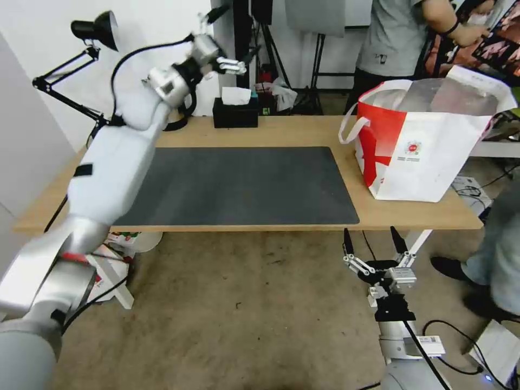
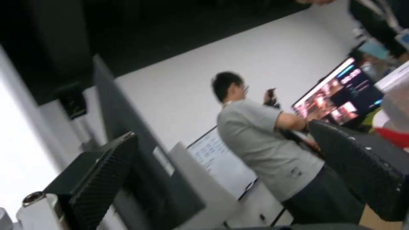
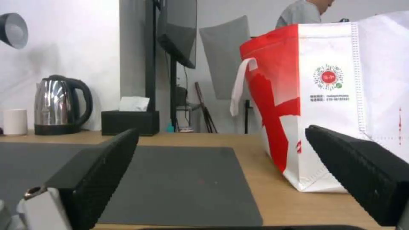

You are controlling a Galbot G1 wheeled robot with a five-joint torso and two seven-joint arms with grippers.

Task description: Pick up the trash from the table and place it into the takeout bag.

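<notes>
The takeout bag, white with a red side panel and loop handles, stands open on the right end of the table; its small red logo faces the right wrist view. The trash is out of view. My left gripper is raised high above the table's far edge, over the tissue box, and its fingers are open with nothing between them. My right gripper hangs just in front of the table's front edge, in line with the bag's left part, open and empty.
A dark grey mat covers the table's middle. A black tissue box sits at the far edge, with a steel kettle and a white cup beside it. A black desk lamp rises at the far left.
</notes>
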